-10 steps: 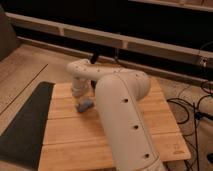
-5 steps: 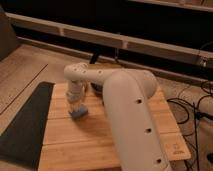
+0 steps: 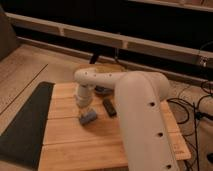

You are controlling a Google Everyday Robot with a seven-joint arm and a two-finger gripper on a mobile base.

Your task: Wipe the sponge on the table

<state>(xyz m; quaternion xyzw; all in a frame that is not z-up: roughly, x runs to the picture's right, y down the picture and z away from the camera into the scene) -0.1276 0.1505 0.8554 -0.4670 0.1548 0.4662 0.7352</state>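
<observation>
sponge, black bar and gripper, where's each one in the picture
sponge [image 3: 88, 119]: camera view, middle of its top face
black bar [image 3: 109, 107]: camera view, its middle, just beside the sponge
gripper [image 3: 85, 111]: camera view, its lower tip, down on the sponge

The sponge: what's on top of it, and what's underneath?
The gripper sits on top of the sponge, shut on it. Beneath the sponge lies the wooden table. Part of the sponge's top is covered by the gripper, and its underside cannot be seen.
</observation>
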